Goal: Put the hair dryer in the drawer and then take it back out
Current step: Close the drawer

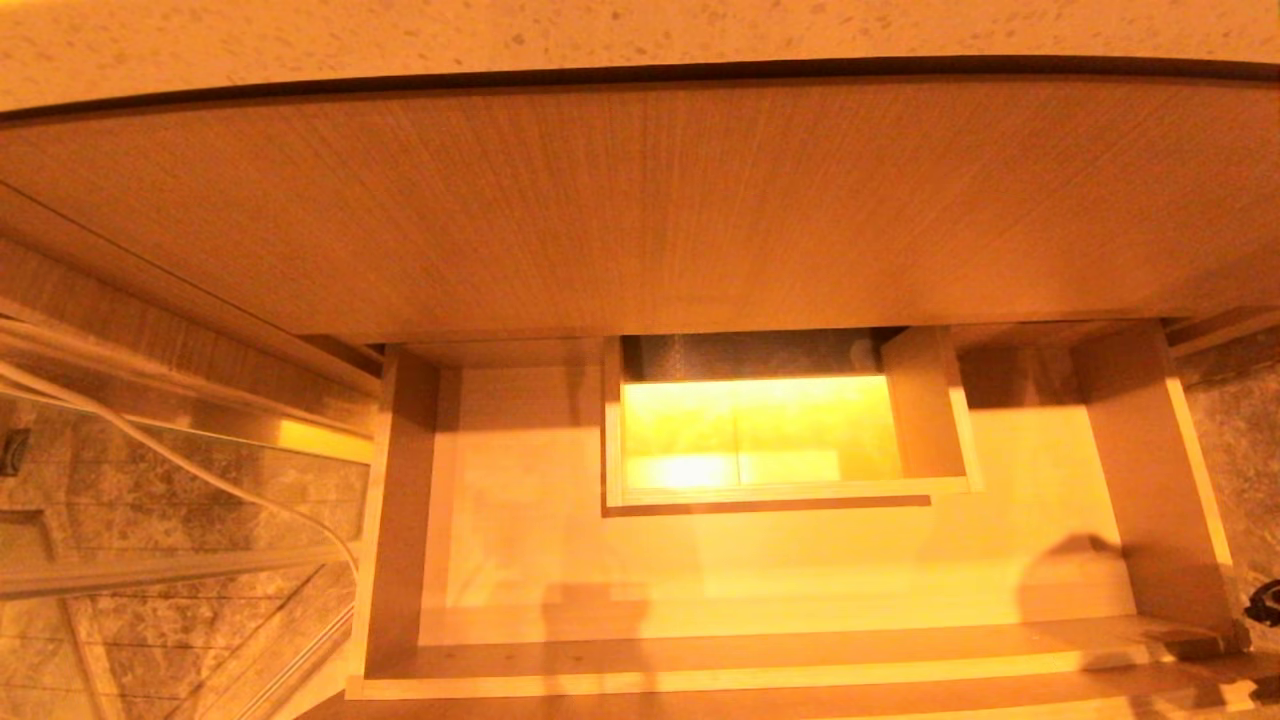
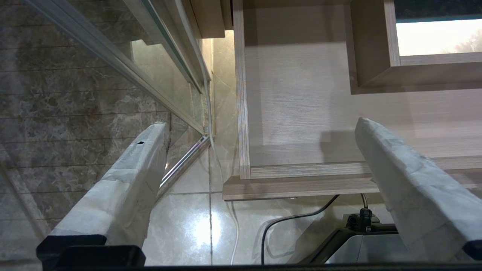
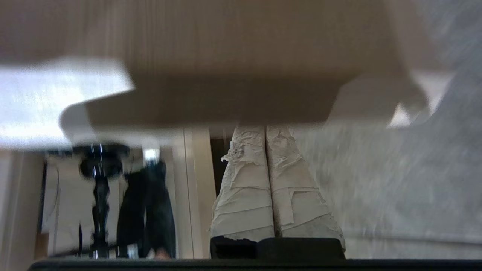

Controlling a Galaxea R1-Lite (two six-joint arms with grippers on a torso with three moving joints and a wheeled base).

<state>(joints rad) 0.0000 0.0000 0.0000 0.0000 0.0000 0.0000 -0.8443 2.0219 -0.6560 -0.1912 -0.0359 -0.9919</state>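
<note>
The drawer [image 1: 520, 570] stands pulled out, its pale bottom bare, with the boxed cut-out [image 1: 780, 430] at mid-back. The hair dryer is out of view in every frame. My left gripper [image 2: 262, 124] hangs open with nothing between its taped fingers [image 2: 128, 177], above the floor by the drawer's [image 2: 301, 113] left front corner. My right gripper [image 3: 265, 131] is shut with nothing in it; its taped fingers [image 3: 244, 195] press together, and their tips reach the edge of a wood-grain board [image 3: 226, 56].
A tall wood-grain front panel [image 1: 640, 200] rises behind the drawer under a speckled counter [image 1: 600, 30]. A glass partition [image 1: 180, 520] with a white cord [image 1: 200, 475] stands to the left. A black cable [image 2: 286, 220] lies on the glossy tiled floor [image 2: 188, 233].
</note>
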